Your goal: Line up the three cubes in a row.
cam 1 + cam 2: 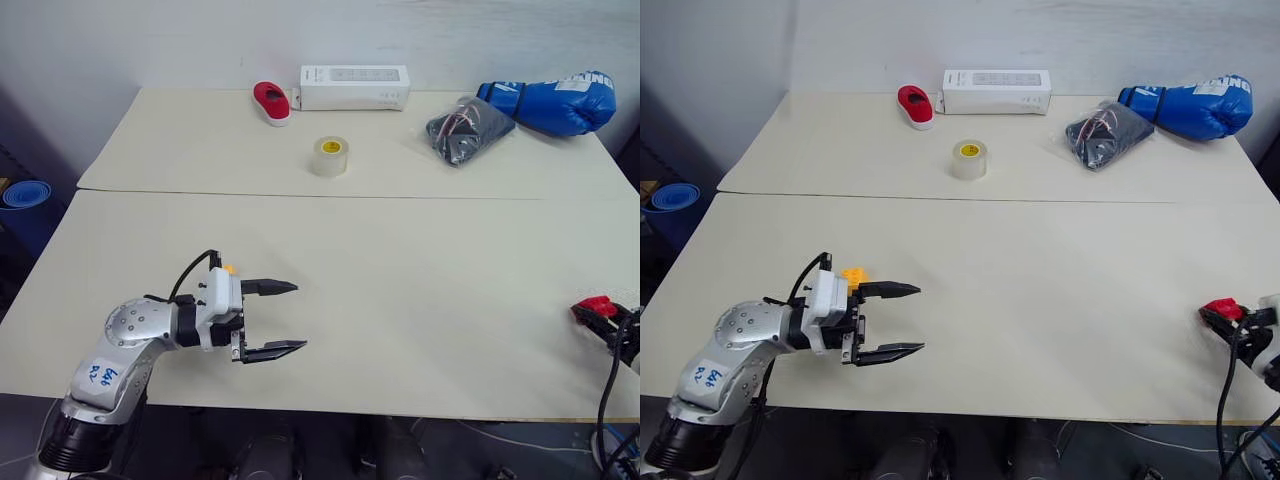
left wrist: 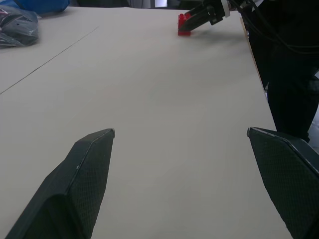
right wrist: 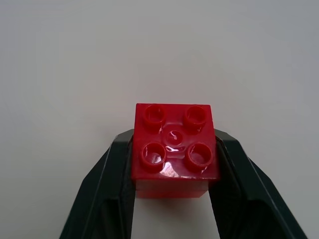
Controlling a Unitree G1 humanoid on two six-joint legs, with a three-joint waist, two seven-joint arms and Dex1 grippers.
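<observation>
My right gripper (image 3: 172,164) was clenched on the red cube (image 3: 174,149), one finger against each side, studs up, at the near right edge of the desk (image 1: 400,280). My left gripper (image 1: 272,319) hung released over the near left part of the desk, jaws wide apart with nothing between them, pointing to the right across the bare surface. Just behind that gripper sat the orange-yellow cube (image 1: 853,275), resting on the desk and partly hidden by my wrist. These two cubes were well apart, at opposite sides of the desk. I could not find the green cube anywhere on the desk from where I looked, so I could not tell where it lay. At the far side stood things that were none of my business: a roll of tape (image 1: 329,156), a white box (image 1: 354,88), a red oval thing with a white rim (image 1: 271,102), a dark bag (image 1: 468,128) and a blue boxing glove (image 1: 555,102). As I judged it, the row was not begun: one cube was in my grasp, no two stood side by side, and all three were left to be brought together.
</observation>
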